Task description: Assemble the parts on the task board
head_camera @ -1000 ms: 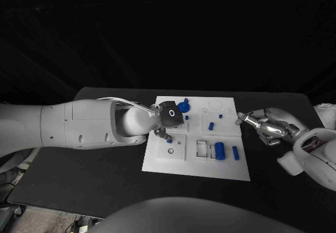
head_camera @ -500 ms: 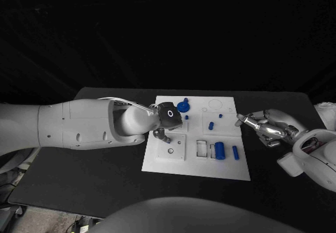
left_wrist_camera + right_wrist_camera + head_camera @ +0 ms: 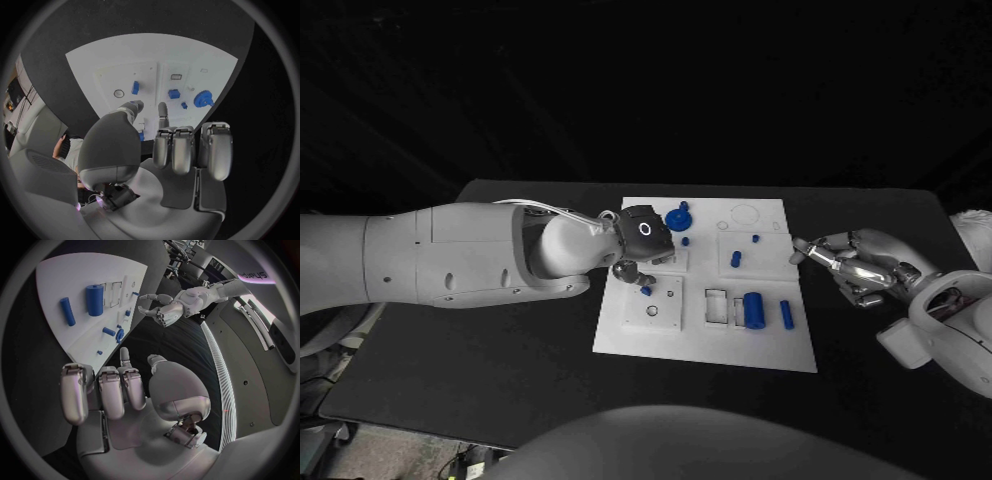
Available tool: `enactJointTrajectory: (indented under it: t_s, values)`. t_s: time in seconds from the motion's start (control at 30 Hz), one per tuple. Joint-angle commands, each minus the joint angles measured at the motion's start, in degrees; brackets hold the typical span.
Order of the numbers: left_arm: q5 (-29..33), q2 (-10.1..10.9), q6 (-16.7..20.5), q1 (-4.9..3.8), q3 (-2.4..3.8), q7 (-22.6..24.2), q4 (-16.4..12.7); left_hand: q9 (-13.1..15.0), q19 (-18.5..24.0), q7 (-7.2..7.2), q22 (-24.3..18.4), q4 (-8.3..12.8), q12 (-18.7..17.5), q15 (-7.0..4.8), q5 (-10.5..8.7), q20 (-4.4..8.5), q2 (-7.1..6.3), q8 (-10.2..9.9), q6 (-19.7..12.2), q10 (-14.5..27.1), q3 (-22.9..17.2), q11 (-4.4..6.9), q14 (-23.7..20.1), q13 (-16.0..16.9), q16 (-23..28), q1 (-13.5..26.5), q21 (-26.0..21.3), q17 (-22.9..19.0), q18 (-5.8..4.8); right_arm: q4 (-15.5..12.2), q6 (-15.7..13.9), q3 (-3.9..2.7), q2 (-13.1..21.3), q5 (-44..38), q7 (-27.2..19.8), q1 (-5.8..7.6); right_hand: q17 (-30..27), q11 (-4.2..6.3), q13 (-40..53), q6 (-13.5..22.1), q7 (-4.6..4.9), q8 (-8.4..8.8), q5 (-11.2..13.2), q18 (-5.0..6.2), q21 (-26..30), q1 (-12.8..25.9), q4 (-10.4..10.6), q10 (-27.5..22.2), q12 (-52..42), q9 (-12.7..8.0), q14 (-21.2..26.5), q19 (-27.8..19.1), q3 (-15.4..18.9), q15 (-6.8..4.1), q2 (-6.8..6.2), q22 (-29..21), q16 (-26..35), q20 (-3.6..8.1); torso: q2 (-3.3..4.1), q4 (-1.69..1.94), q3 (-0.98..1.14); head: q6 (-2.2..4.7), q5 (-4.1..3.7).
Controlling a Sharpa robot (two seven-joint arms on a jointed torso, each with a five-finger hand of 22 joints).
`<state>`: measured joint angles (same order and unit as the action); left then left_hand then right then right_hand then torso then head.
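Head view: a white task board lies on the black desk, blue parts set in it. Nothing is grasped; left robot hand over the board, right robot hand beside it, fingers apart.

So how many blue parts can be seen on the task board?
7, maybe more under the left hand: knob, tiny peg, short peg, small piece, big cylinder, slim bar, and a piece by the hand's fingers.

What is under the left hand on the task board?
The left hand hangs over the task board near its left edge. A small blue part shows just below its fingers. Whether the fingers hold or cover anything cannot be told.
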<state>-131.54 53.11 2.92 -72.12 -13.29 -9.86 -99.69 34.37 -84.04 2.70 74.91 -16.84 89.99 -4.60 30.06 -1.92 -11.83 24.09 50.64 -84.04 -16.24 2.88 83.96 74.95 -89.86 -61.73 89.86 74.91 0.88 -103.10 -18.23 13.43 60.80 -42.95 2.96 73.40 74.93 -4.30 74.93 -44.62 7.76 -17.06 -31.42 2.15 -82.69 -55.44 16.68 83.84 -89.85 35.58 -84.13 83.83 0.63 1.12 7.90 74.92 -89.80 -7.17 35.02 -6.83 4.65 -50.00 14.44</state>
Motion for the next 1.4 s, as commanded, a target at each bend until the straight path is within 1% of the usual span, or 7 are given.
enactJointTrajectory:
  t_s: [0.03, 0.27, 0.57, 0.8, 1.0, 1.27, 1.4]
  values:
    - [0.17, 0.52, 6.57, -0.07, 0.02, 0.69, -0.49, 0.23, -5.96, 0.11, 15.09, -0.06, 0.01, -0.21, -0.58, 0.16, -0.24, 0.26, -0.56, -5.96, -0.82, 0.16, 6.04, 15.05, -0.14, -0.38, 0.14, 15.09, -0.88, 0.12, 1.60, 0.03, 0.03, -0.70, 0.46, -0.34, 15.07, 0.37, 15.07, 0.36, 0.12, -0.37, -0.27, 0.15, 0.26, -0.45, 0.09, 6.16, -0.15, 0.05, -5.87, -0.26, 0.32, -0.32, 0.22, 12.06, -0.20, 0.04, 0.09, -0.15, 0.08, 0.00, 0.18]
    - [0.51, 2.16, 7.98, -0.09, 0.02, 3.44, -1.62, 0.51, -5.96, 0.49, 15.09, -0.05, 0.01, -0.15, -1.87, 0.12, -0.92, 0.66, -0.48, -5.96, -1.03, 0.09, 6.04, 15.05, -0.14, 0.14, 0.14, 15.09, -0.88, 0.50, 2.41, 0.04, 0.05, -0.70, 1.03, -1.20, 15.07, 0.38, 15.07, 0.39, 0.12, -0.59, 0.43, 0.17, 0.33, -0.03, 0.16, 6.16, -0.15, 0.08, -5.87, -0.32, 0.51, -0.33, 0.82, 12.03, -0.20, 0.05, 0.14, -0.31, 0.16, 0.00, 0.52]
    - [-3.11, 2.74, -0.61, -0.11, 0.01, 3.97, -2.90, 0.95, -5.96, 0.76, 15.09, -0.08, 0.01, 0.24, -4.67, -0.18, -0.94, 2.05, 1.02, -5.96, 7.59, -0.28, 6.04, 15.05, -0.14, -1.91, 0.14, 15.09, -0.88, 0.68, 2.69, 0.04, 0.03, -0.69, 1.17, -1.62, 15.07, 0.39, 15.07, 0.29, 0.09, -0.77, 0.80, 0.18, 0.36, 0.21, 0.14, 6.16, -0.15, 0.10, -5.87, -0.34, 0.76, -0.34, 0.88, 12.02, -0.20, 0.05, 0.16, -0.47, 0.26, 0.00, 0.50]
    - [-5.94, 2.54, -4.83, -0.11, 0.00, 3.15, -3.51, 1.38, -5.96, 0.34, 15.09, -0.12, 0.01, 0.32, -10.92, -0.26, -0.55, 3.14, 2.17, -5.96, 9.54, -0.35, 6.04, 15.05, -0.14, -2.30, 0.14, 15.09, -0.88, 0.65, 2.82, 0.05, 0.04, -0.73, 1.42, -1.69, 15.07, 0.40, 15.07, 0.21, 0.07, -0.85, 0.88, 0.19, 0.41, 0.25, 0.12, 6.16, -0.15, 0.12, -5.87, -0.39, 0.84, -0.34, 0.84, 12.00, -0.20, 0.05, 0.25, -0.57, 0.31, 0.00, 0.53]
    - [-7.66, 2.27, -6.59, -0.10, -0.01, 3.47, -3.47, 2.26, -5.96, 0.23, 15.09, -0.17, 0.01, 0.48, -19.29, -0.36, -1.46, 4.38, 4.54, -5.96, 13.95, -0.49, 6.04, 15.05, -0.14, -3.25, 0.14, 15.09, -0.88, 0.66, 2.96, 0.05, 0.02, -0.81, 1.60, -1.73, 15.07, 0.43, 15.07, 0.08, 0.03, -1.00, 1.13, 0.20, 0.44, 0.24, 0.05, 6.16, -0.15, 0.15, -5.87, -0.41, 1.00, -0.36, 0.71, 11.99, -0.20, 0.06, 0.30, -0.68, 0.36, 0.00, 0.76]
    - [-10.09, 0.94, -5.43, 0.10, 0.00, 3.82, -2.18, 2.47, -5.96, 0.08, 15.09, -0.21, 0.01, 0.55, -19.41, -0.43, -1.47, 4.22, 4.32, -5.96, 15.97, -0.54, 6.04, 15.05, -0.14, -2.75, 0.14, 15.09, -0.88, 0.73, 2.88, 0.05, -0.12, -0.96, 1.49, -1.81, 15.07, 0.49, 15.07, -0.04, -0.05, -1.19, 1.19, 0.25, 0.60, -0.18, -0.13, 6.16, -0.15, 0.17, -5.87, -0.55, 1.09, -0.39, 0.48, 11.92, -0.20, 0.08, 0.36, -0.80, 0.43, 0.00, 1.10]
    - [-10.33, 0.17, -4.48, 0.19, 0.00, 4.63, -1.63, 2.76, -5.96, 0.24, 15.09, -0.17, 0.01, 0.60, -17.11, -0.49, -0.76, 4.30, 4.76, -5.96, 14.08, -0.57, 6.04, 15.05, -0.14, -2.69, 0.14, 15.09, -0.88, 0.77, 3.01, 0.05, -0.15, -0.99, 1.52, -1.82, 15.07, 0.49, 15.07, -0.04, -0.05, -1.19, 1.19, 0.25, 0.60, -0.18, -0.13, 6.16, -0.15, 0.17, -5.87, -0.55, 1.09, -0.39, 0.48, 11.92, -0.20, 0.08, 0.37, -0.82, 0.46, 0.00, 1.25]
